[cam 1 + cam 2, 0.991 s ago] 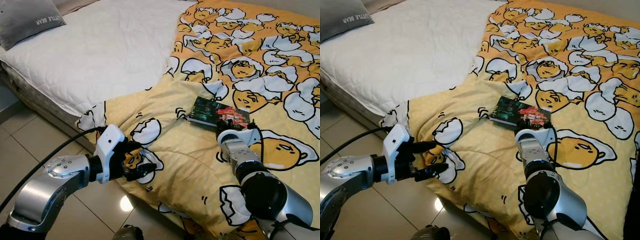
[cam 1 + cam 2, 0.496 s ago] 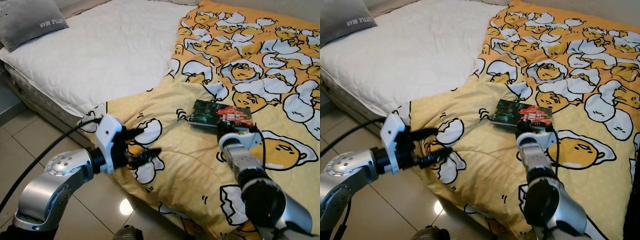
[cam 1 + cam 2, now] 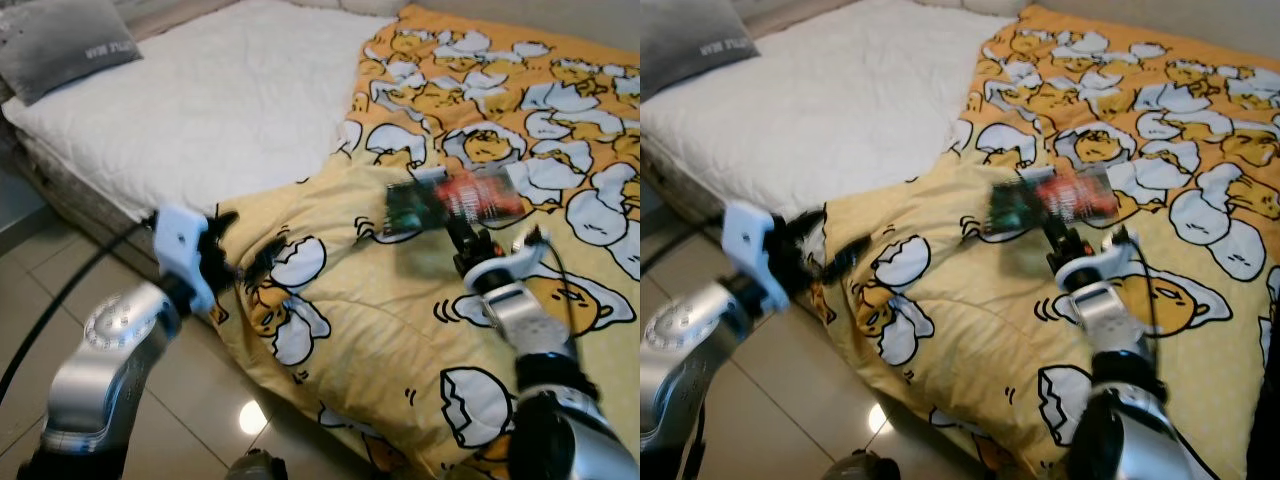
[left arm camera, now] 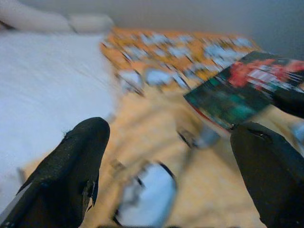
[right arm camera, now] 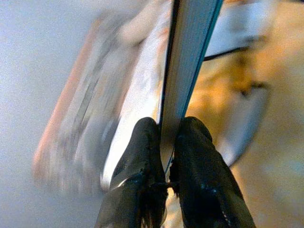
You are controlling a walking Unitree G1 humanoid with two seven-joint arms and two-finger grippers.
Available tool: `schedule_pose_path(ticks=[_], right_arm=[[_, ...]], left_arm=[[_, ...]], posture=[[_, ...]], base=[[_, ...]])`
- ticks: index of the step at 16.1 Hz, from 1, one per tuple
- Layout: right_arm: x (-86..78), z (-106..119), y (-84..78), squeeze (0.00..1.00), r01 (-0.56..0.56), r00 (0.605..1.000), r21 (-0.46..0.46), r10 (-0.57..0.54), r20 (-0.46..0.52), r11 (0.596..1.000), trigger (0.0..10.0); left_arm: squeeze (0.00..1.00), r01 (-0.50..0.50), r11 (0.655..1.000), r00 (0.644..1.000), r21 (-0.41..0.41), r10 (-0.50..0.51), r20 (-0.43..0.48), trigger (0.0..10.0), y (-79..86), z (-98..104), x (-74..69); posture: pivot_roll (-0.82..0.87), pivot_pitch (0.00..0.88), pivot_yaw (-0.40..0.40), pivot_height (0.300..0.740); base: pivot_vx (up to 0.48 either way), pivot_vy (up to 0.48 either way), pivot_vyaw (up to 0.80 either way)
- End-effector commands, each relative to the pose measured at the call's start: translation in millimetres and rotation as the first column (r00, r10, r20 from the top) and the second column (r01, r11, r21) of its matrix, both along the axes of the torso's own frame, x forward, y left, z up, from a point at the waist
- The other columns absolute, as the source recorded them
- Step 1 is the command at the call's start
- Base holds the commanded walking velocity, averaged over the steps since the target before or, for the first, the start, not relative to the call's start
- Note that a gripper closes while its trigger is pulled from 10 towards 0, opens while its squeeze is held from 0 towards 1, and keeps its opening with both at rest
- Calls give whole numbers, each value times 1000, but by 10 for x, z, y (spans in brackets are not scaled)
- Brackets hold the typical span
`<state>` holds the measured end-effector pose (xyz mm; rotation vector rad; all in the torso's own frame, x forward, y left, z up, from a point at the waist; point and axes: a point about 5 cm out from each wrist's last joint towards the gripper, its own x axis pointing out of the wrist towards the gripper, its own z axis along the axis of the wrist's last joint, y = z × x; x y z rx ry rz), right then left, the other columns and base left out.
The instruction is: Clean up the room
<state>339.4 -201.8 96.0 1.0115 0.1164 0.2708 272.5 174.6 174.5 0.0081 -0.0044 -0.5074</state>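
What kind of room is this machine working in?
Most likely a bedroom. There is a bed with a white mattress, a grey pillow at its head, and a yellow cartoon-print quilt spilling toward the tiled floor. The right pincer holds a book above the quilt.

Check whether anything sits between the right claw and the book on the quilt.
Nothing does. The right claw is already shut on the edge of the dark-covered book with white lettering on a red patch, held lifted above the yellow egg-print quilt. The left claw hangs open near the quilt's corner, away from the book.
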Motion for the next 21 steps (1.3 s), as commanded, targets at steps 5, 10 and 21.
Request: schedule_pose_path(ticks=[5,10,21], right_arm=[[6,310,174,0,-258,942,-201,292,165,945,0],[-183,487,300,0,-507,769,-295,580,268,810,0],[-512,711,474,0,-746,440,-385,837,327,543,0]], left_arm=[[953,35,999,999,-26,-34,29,10000,123,227,213],[953,184,976,983,-118,-186,-5,10000,185,293,374],[0,527,747,743,-406,-637,-206,0,8,98,414]], posture=[[20,0,44,740],[16,0,55,740],[11,0,77,740]], base=[[0,0,0],[0,0,0],[0,0,0]])
